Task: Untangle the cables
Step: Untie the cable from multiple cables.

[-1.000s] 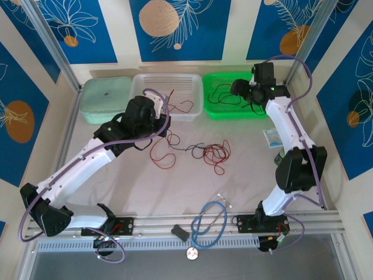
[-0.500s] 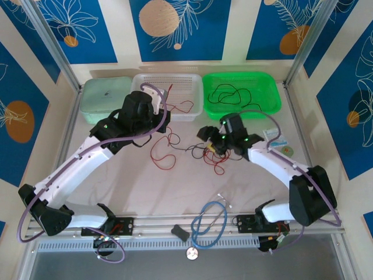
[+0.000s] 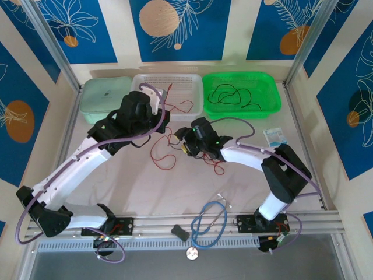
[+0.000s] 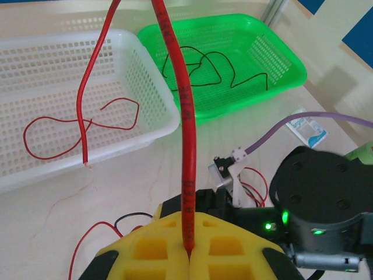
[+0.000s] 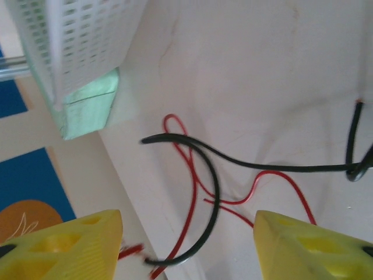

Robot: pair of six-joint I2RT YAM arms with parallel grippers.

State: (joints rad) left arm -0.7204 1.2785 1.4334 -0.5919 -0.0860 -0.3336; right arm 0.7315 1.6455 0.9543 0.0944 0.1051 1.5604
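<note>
- Table (image 3: 145, 186): pale top, tangle of red and black cables (image 3: 205, 153) lying mid-table between the two arms.
- White basket (image 3: 175, 76) at far edge, a red cable (image 3: 186, 106) looped inside. Green basket (image 3: 274, 99) just beside it on the right, a black cable (image 3: 233, 93) inside. Probably sorting by colour, a guess only.
- Blue tube (image 3: 208, 221) coiled at near edge, well apart from the tangle, not part of the job.
- Left gripper (image 4: 187, 254): clenched on another red cable (image 4: 185, 146), which rises straight up from the pads, near the white basket's front wall.
- Right gripper (image 5: 186, 233): jaws spread, nothing clamped. Low over the table at the tangle, a loose black cable (image 5: 214, 186) arcing through the gap between the fingers, a thin red strand (image 5: 183, 224) crossing it in the same gap.
- Step in hand, judged: take the loose black cable out of the tangle while the left anchors the red one.
- To do it well:
  - Shift off the crossing so only black sits between the pads, red outside.
  - Drop until both pads straddle the strand at table level.
  - Clamp fully; thin wire likely to slip from a loose pinch.
  - Keep the left grip firm and steady as anchor.
  - Draw black slowly away from the red; pause if red drags along.
</note>
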